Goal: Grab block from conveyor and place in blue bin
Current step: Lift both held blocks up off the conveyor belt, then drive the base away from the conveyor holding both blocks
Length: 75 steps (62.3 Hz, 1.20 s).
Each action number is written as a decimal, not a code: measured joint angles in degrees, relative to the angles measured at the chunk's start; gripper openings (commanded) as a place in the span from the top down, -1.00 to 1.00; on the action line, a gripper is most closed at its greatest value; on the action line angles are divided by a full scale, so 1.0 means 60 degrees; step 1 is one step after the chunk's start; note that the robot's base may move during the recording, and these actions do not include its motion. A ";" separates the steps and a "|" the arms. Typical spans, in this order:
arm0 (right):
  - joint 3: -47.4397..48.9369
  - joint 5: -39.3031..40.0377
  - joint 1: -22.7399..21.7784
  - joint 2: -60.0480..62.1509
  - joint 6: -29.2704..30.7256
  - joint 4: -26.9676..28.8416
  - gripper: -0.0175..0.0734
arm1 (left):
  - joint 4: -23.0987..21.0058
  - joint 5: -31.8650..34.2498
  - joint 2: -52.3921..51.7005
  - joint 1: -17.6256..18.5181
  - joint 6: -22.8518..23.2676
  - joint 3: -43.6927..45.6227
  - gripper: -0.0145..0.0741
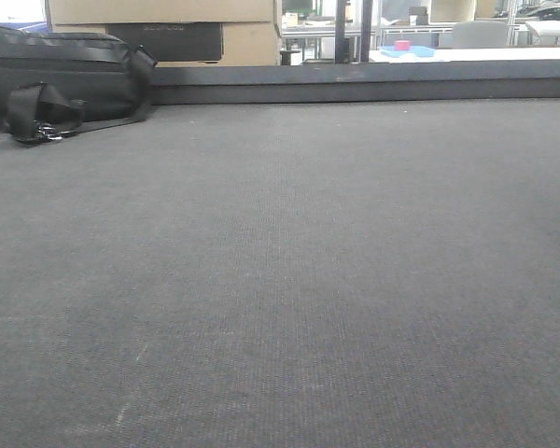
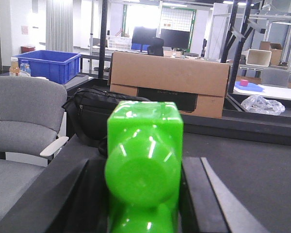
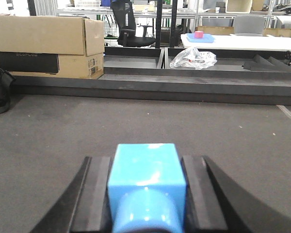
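Left gripper: we see its two dark, flat jaws pressed against the sides of a green block, so it is closed on that block.
Green block: glossy, see-through plastic; squared at the top with rounded corners, and a round knob bulges from the face towards us.
Right gripper: the same dark jaws are clamped on a blue block.
Blue block: smooth, light blue, box-shaped, with a rounded stud low on its near face; we see it held just above the belt.
Conveyor: a wide, flat, dark grey belt with a fine woven grain and pale scuffs.
Rail: a dark raised strip along the far edge of the belt.
Blue bin: a rectangular, ribbed plastic crate, well off to the left beyond the belt.
Black bag: soft fabric with straps and a buckle, resting on the belt against the rail.
Cardboard box: long, plain brown, behind the bag.
Chair: grey cloth padding with a pale armrest, beside the belt.
Plastic bag: clear and crumpled, beyond the rail.
Pink cube: small, sitting on a blue tray on a white table.
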<state>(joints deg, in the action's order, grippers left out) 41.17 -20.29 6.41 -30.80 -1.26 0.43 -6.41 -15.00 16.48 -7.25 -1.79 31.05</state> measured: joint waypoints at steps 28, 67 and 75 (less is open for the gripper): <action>0.0000 0.0000 0.0000 0.0000 0.0000 0.0000 0.97 | 0.0000 0.0019 0.0000 0.0000 0.0000 0.0000 0.92; 0.0000 0.0000 0.0000 0.0000 0.0000 0.0000 0.97 | 0.0000 0.0019 0.0000 0.0000 0.0000 -0.0016 0.92; 0.0000 0.0000 0.0000 0.0000 0.0000 0.0000 0.97 | 0.0000 0.0019 0.0000 0.0000 0.0000 -0.0016 0.92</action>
<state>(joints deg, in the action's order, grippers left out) 41.17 -20.29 6.41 -30.80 -1.26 0.43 -6.41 -14.88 16.48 -7.25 -1.79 30.95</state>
